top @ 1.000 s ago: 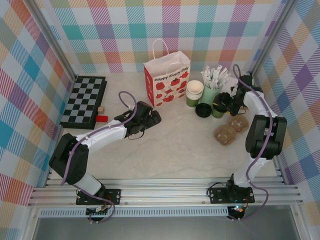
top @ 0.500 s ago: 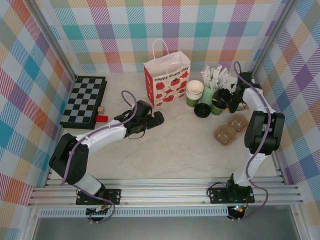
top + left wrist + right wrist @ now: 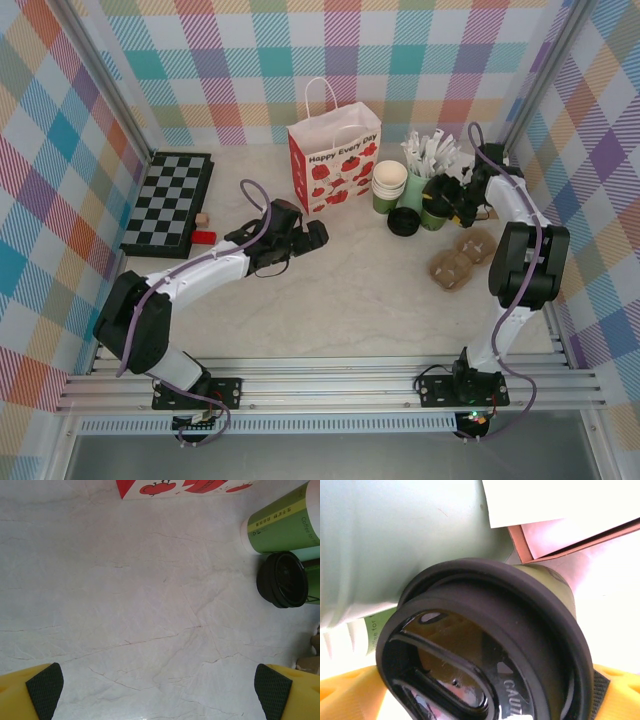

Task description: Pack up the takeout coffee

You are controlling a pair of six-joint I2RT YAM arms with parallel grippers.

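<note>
Your right gripper [image 3: 447, 203] is opening around the takeout coffee [image 3: 485, 650], a finger on either side. The cup sits toward 2 o'clock on the table [image 3: 360, 290], just beside the pale-green stick cup [image 3: 420, 188], at its 5 o'clock. Your left gripper [image 3: 160, 690] hangs with its fingers wide apart.

Left arm reaches toward one o'clock, held low, its gripper [image 3: 312, 238] spread wide. Right arm stretches toward twelve o'clock, wrist bent to nine o'clock, gripper [image 3: 440, 203] opening around the takeout coffee [image 3: 485, 645].
</note>
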